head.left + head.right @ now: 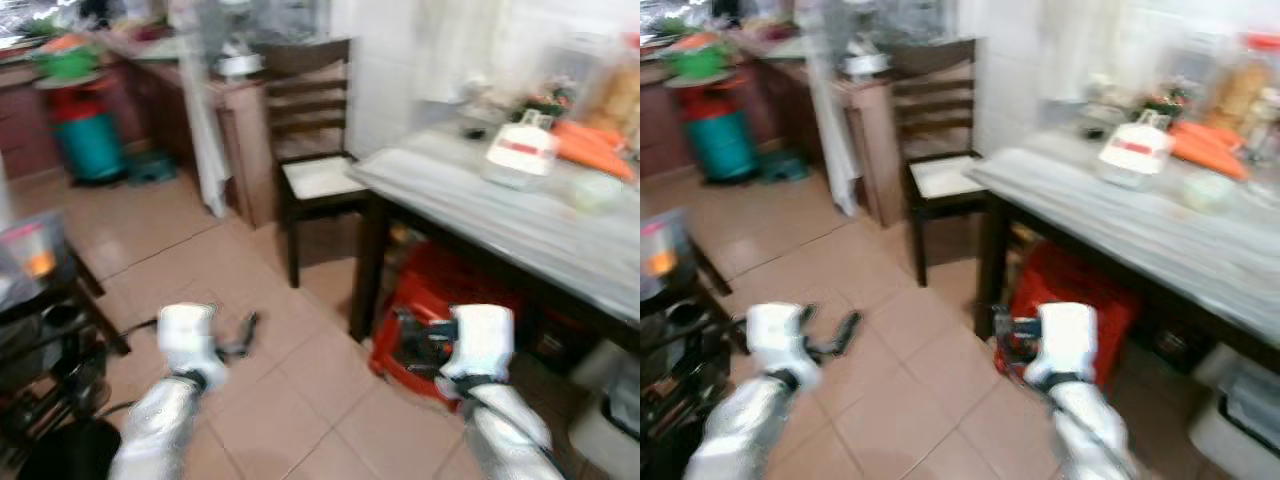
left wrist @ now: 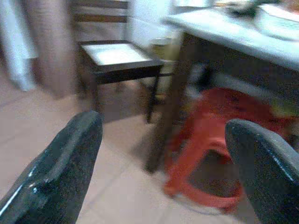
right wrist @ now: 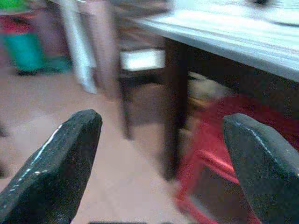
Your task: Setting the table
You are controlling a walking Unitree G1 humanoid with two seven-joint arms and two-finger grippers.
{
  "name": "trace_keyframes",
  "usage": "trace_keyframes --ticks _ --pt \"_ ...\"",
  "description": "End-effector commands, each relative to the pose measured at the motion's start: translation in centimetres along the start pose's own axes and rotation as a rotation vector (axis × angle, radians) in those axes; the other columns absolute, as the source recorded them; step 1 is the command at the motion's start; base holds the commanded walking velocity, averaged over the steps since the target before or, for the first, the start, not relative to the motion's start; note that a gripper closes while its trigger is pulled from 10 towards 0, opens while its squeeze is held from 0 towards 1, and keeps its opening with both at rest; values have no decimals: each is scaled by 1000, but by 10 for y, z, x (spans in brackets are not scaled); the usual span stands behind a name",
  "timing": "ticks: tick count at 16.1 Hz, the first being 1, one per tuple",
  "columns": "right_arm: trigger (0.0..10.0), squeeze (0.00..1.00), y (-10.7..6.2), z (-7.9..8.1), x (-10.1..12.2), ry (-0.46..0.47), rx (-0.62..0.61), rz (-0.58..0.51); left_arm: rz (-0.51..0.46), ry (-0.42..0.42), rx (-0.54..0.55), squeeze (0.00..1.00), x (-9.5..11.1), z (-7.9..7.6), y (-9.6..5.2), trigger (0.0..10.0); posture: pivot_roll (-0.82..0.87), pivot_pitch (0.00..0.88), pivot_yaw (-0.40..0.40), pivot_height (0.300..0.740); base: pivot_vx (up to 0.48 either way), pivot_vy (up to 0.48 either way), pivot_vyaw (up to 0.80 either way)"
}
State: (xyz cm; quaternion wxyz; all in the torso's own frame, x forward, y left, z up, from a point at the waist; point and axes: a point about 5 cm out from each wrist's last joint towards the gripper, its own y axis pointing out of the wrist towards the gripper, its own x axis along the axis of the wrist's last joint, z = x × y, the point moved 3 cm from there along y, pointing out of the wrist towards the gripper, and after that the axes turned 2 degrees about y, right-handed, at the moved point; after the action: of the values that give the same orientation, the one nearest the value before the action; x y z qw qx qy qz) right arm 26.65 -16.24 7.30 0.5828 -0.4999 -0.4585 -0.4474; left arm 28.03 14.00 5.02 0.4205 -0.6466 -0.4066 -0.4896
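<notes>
A dark-legged table with a grey streaked top (image 1: 470, 195) stands to my right. A white container with a red label (image 1: 522, 152), orange packets (image 1: 595, 150) and a pale bowl (image 1: 597, 190) sit on it, all blurred. Both arms are held out at table height over the tiled floor, short of the table. My left gripper (image 1: 243, 338) is open, and in its wrist view (image 2: 163, 126) the fingers frame the table leg. My right gripper (image 1: 412, 345) is open too and holds nothing; in its wrist view (image 3: 161, 119) it faces the table's near corner.
A dark wooden chair (image 1: 315, 170) with a pale seat stands at the table's end. Under the table is a red plastic stool (image 1: 440, 300). A black rack (image 1: 40, 330) is close on my left, a white box (image 1: 610, 420) at lower right, and a counter (image 1: 230, 95) behind.
</notes>
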Motion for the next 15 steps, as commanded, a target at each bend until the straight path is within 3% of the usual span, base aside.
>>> trace_keyframes --ticks 1,5,10,11,12,15 --pt "10000 0 3 10 7 18 24 -28 8 24 32 0 2 13 -4 10000 -13 0 0 740 322 0 -800" --pt "10000 0 4 10 7 34 20 -26 21 32 46 0 0 16 -4 10000 -8 0 -1 740 309 0 -800" --pt "10000 0 5 -1 5 87 -45 -8 30 72 143 0 0 28 -3 10000 -2 0 -2 740 0 0 0" --pt "10000 0 6 -5 5 15 -77 -8 29 72 176 0 1 32 -2 10000 1 0 -2 740 0 0 0" --pt "10000 0 7 -1 4 78 -56 -28 18 78 188 0 3 33 -2 10000 1 0 -5 740 0 0 0" --pt "10000 0 3 1 8 77 -21 -30 11 123 215 0 7 35 -1 10000 3 0 -7 740 0 0 0"
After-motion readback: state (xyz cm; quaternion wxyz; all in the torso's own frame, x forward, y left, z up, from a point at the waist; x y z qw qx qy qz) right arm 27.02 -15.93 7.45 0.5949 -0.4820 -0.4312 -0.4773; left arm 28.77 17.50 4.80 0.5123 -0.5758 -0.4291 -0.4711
